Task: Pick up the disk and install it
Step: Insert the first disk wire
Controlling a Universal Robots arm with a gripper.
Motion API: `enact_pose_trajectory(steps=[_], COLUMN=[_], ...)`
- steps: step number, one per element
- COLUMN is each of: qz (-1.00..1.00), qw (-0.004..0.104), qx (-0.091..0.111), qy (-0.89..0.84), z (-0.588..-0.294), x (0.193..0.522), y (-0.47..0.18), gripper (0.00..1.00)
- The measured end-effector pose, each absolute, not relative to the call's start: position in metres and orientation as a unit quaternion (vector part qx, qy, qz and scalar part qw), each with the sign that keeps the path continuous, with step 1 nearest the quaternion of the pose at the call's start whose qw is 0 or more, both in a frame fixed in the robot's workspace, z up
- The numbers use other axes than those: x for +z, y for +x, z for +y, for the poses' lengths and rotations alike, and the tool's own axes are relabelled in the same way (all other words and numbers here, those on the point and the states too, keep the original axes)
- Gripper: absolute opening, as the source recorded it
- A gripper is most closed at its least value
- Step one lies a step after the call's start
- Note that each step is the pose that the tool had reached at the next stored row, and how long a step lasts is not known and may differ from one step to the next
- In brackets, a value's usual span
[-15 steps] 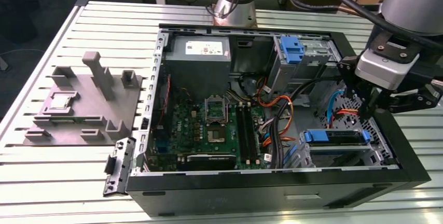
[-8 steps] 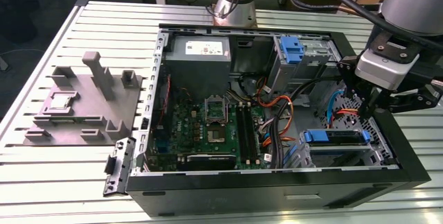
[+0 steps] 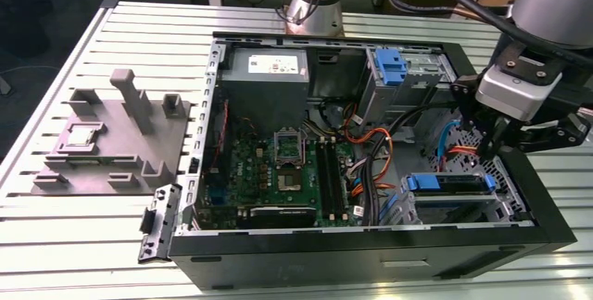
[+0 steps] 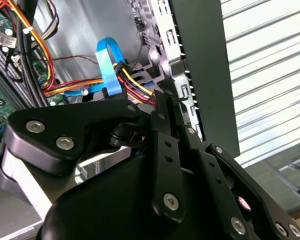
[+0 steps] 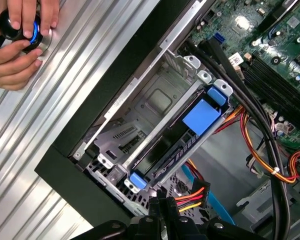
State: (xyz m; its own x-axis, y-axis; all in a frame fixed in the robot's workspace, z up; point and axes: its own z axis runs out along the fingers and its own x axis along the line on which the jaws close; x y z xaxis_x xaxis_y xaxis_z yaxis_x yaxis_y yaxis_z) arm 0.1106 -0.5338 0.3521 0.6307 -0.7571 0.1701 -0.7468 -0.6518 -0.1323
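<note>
Now, disk (image 3: 448, 183): seated in the computer case's (image 3: 371, 251) lower drive bay.
Gripper (image 3: 484, 153): just above it, fingers nearly closed.

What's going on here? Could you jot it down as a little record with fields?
setting: open computer case on a slatted table
disk: sits in the bay, blue carrier showing
gripper: just above the case wall beside the disk, fingers nearly closed, apparently on the power wires
cables: orange, red and yellow wires by the gripper
stand: grey, at the exterior view's left of the case
hands: on a black knob on the table
</note>
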Motion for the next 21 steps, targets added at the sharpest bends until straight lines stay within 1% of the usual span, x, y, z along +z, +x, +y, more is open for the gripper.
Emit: enact_pose_trajectory(steps=[3,6,14,21], qz=[0.418,0.423,0.470,0.472], qw=[0.019,0.016,0.011,0.011], qx=[-0.095,-0.089,-0.088,-0.088], qy=[-0.903,-0.902,-0.878,-0.877], z=[-0.5350,-0.5369,-0.5380,-0.5380], x=[0.3521,0.3521,0.3520,0.3520], y=[0.1111,0.1114,0.1114,0.1114], gripper=[0.17,0.17,0.17,0.17])
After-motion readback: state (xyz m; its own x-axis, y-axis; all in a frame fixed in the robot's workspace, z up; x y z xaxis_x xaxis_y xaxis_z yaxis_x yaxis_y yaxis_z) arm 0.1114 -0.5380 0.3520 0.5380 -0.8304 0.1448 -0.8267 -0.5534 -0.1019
